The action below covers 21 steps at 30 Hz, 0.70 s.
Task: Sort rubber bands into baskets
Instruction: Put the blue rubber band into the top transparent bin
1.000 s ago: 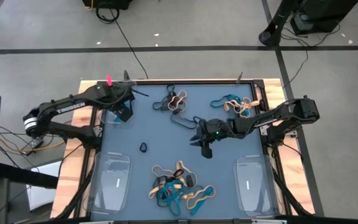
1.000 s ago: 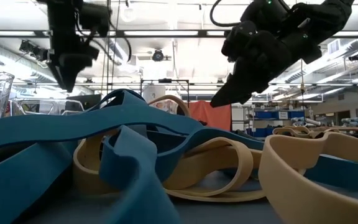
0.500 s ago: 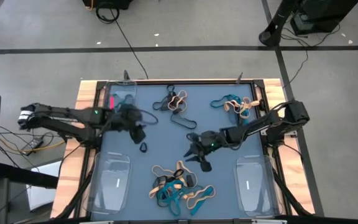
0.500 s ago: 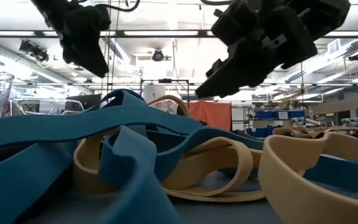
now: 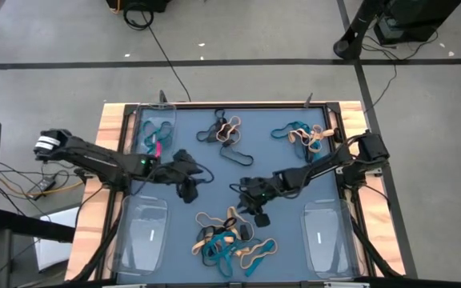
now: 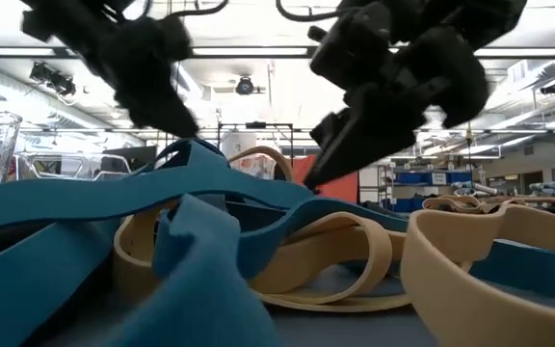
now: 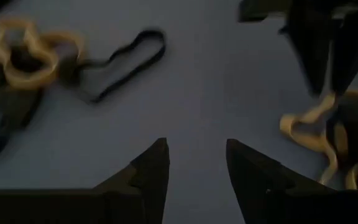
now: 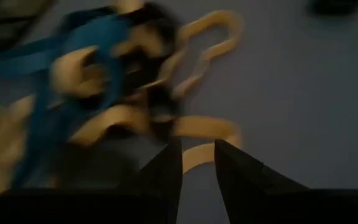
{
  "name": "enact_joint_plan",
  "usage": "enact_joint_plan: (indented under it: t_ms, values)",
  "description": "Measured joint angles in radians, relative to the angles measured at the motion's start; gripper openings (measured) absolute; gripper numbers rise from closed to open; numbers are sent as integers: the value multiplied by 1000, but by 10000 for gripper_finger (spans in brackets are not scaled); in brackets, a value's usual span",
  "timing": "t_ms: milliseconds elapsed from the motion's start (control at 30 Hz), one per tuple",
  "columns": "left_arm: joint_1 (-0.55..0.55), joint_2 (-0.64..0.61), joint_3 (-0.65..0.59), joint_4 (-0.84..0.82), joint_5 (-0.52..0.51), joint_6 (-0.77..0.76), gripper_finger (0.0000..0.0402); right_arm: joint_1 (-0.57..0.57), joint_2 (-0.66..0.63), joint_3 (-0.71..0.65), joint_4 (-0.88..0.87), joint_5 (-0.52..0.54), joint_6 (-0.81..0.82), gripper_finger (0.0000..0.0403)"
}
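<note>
Both pincers hover mid-desk, empty. Left pincer (image 7: 196,163) fingers apart; right pincer (image 8: 197,163) narrowly apart, seemingly just above the rubber bands (image 5: 229,238) piled near the front edge between two baskets (image 5: 142,234).

You see rubber bands (image 5: 229,240) in teal-blue, tan and black on the slate-blue table (image 5: 294,168), which has a light wood frame. The baskets (image 5: 325,234) are clear, one holding a teal band, and both arms are black.
</note>
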Motion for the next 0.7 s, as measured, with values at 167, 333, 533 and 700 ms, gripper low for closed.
enact_joint_plan:
  t_ms: [167, 333, 533, 700]
  values:
    - [-17, 103, -3, 153, -7, 59, 162, -20, 52, 11, 12, 142, 49, 106]
    - [-28, 166, -4, 251, 24, 119, 162, -19, 61, 11, 43, 105, 97, 106]
    - [-49, 187, 1, 286, 36, 123, 162, -10, 55, 36, 61, 50, 105, 106]
    - [-121, 190, -1, 267, 20, 58, 162, 6, 73, 78, 120, 43, 129, 106]
